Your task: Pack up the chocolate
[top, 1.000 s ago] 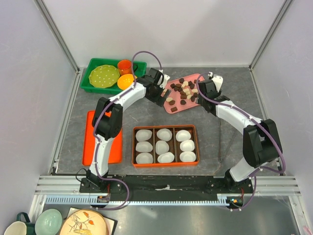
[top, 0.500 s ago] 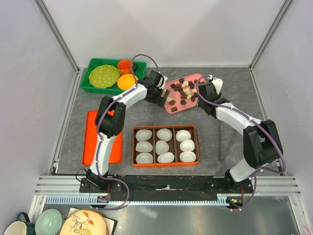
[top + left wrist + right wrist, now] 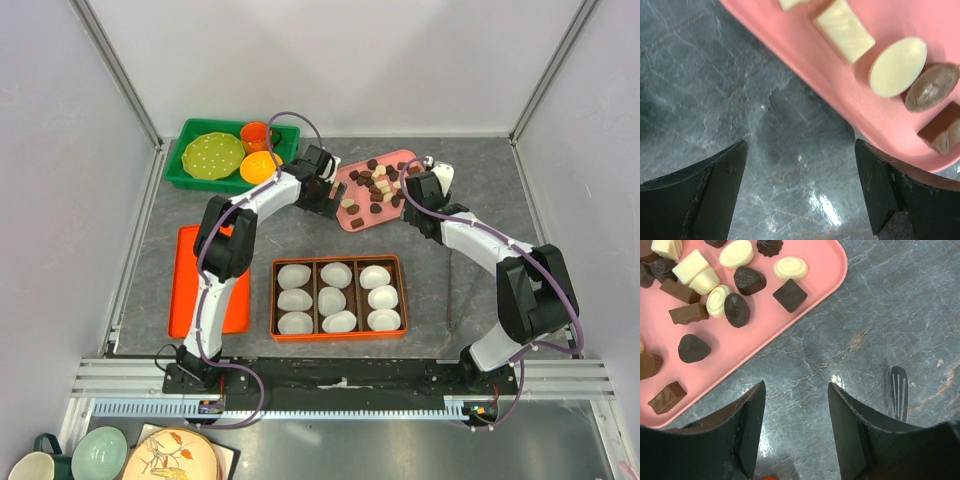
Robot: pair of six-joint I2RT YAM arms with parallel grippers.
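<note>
Hovering over the grey table (image 3: 715, 90), the left gripper (image 3: 800, 160) gapes wide with nothing between its fingers — the chocolate (image 3: 897, 67) lies just ahead-right of it on the pink tray (image 3: 850, 97). The right gripper (image 3: 796, 390) is spread and empty too — the pieces sit ahead-left.

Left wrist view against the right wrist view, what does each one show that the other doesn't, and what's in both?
Only the left wrist view shows the left tool, open over bare table. Only the right wrist view shows the right tool, also open, a swirl-topped cream piece and a pronged utensil lying on the table. Both show the pink tray holding chocolate.
</note>
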